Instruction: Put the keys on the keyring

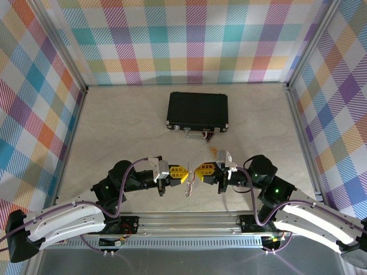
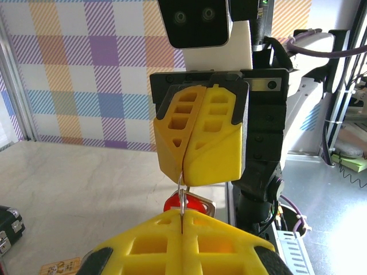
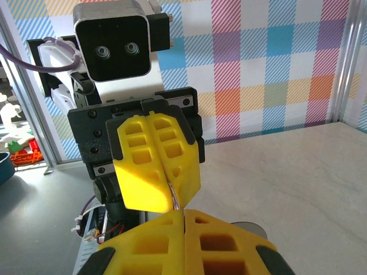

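Beige table (image 1: 114, 126), keyring (image 2: 180, 193) between left claw (image 1: 184, 173), right claw (image 1: 198, 168)

Yellow fingers against pastel plaid

The left gripper (image 1: 183, 173) and right gripper (image 1: 199, 169) have bright yellow fingers on black bodies; the arms are black and white, trailing a purple cable (image 2: 338, 52). The keyring (image 2: 182, 197) is silver, the key (image 2: 194, 204) red-headed. The case (image 1: 198, 110) is black with silver trim, the tag (image 1: 213, 152) yellow-orange. The table (image 1: 114, 126) is pale beige, faintly marbled; the walls (image 1: 189, 40) are plaid in orange, teal, purple, green and pink, diagonally hatched.
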Robot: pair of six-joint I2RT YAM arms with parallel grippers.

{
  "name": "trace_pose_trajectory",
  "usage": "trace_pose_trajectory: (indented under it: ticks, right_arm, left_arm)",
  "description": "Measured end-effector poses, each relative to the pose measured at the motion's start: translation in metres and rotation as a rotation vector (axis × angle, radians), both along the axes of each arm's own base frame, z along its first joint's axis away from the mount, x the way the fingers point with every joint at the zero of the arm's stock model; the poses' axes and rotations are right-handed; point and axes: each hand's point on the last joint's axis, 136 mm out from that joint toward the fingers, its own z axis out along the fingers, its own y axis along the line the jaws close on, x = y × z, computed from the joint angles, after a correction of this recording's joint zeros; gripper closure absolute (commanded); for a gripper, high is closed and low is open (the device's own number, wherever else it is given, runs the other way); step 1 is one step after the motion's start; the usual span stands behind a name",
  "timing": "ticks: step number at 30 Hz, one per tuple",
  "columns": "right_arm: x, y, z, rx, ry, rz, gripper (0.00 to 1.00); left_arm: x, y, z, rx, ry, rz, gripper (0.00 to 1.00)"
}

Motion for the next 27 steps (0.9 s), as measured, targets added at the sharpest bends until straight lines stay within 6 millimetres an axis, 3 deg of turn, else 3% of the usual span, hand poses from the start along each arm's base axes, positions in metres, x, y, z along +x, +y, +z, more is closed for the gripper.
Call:
trace_pose_trajectory:
  ticks: [27]
  right_arm:
    - [-0.0008, -0.0013, -0.0013, 0.002, -0.001, 0.000, 1.00]
  left_arm:
    - [0.0005, -0.0010, -0.0019, 0.006, 0.003, -0.001, 1.00]
